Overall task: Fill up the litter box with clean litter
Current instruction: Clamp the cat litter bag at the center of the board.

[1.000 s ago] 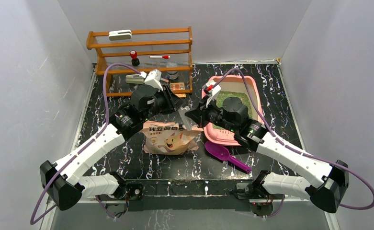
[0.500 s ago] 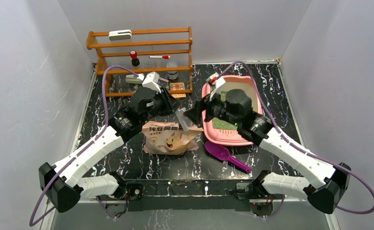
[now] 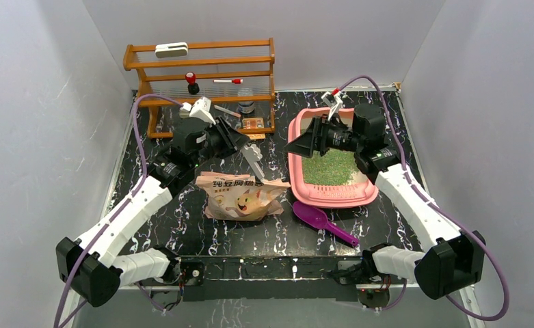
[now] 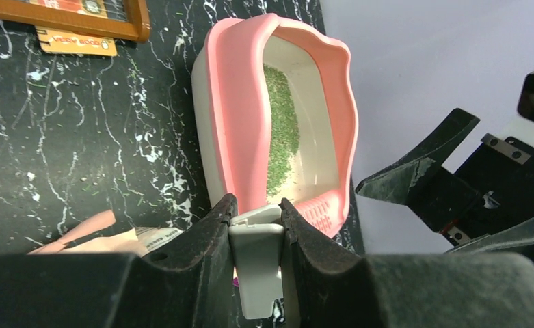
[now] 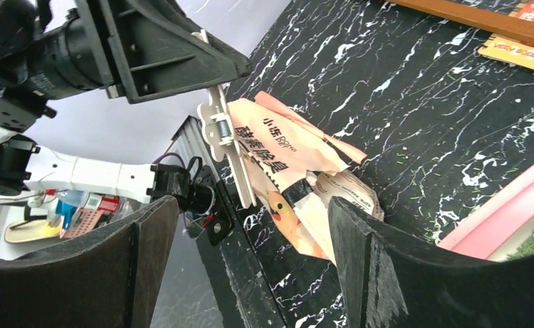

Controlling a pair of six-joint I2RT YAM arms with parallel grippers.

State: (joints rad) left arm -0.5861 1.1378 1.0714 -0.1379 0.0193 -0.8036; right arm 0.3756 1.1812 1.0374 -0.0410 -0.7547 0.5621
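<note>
The litter (image 3: 329, 167) lies as a thin green layer on the floor of the litter box (image 3: 332, 201), and in the left wrist view some pale floor shows bare beside it. It is loose and fine, so fingers cannot pinch it. It probably has to be poured or scooped.

The bag (image 3: 243, 198), just left of the box, looks soft and crumpled and is likely floppy. Its top edge seems the best place to hold. The purple scoop (image 3: 322, 222) lies near the box's near left corner and offers a stiff handle.

The left gripper (image 4: 256, 225), left of the box, is clamped on a white clip (image 4: 256, 266). The right gripper (image 3: 298, 141) hangs over the box's left rim, fingers wide apart and empty.
</note>
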